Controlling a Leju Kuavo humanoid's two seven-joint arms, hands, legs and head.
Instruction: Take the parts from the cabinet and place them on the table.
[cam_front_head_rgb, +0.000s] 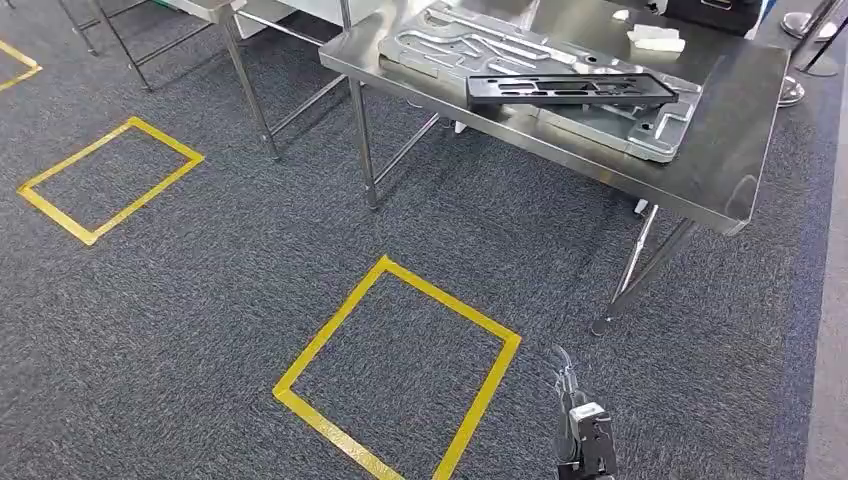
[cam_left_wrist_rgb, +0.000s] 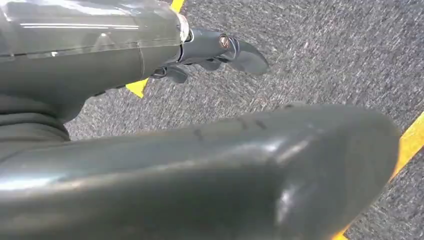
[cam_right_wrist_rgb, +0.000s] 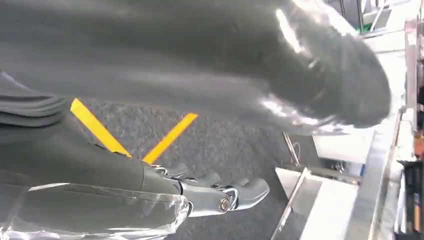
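Both hands hang over carpet, fingers loosely apart, holding nothing: left hand (cam_left_wrist_rgb: 215, 55), right hand (cam_right_wrist_rgb: 220, 197). Two parts seem to lie on the steel table (cam_front_head_rgb: 720, 160): one black part (cam_front_head_rgb: 570, 90) atop one grey part (cam_front_head_rgb: 560, 75).

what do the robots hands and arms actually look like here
The left hand has a dark grey glossy shell, a thick smooth grey thumb and darker fingers with a small round metal pivot. The right hand has the same grey cover and thumb, with shiny chrome-like finger links and a clear plastic guard. The head view shows it as silvery, slim fingers.
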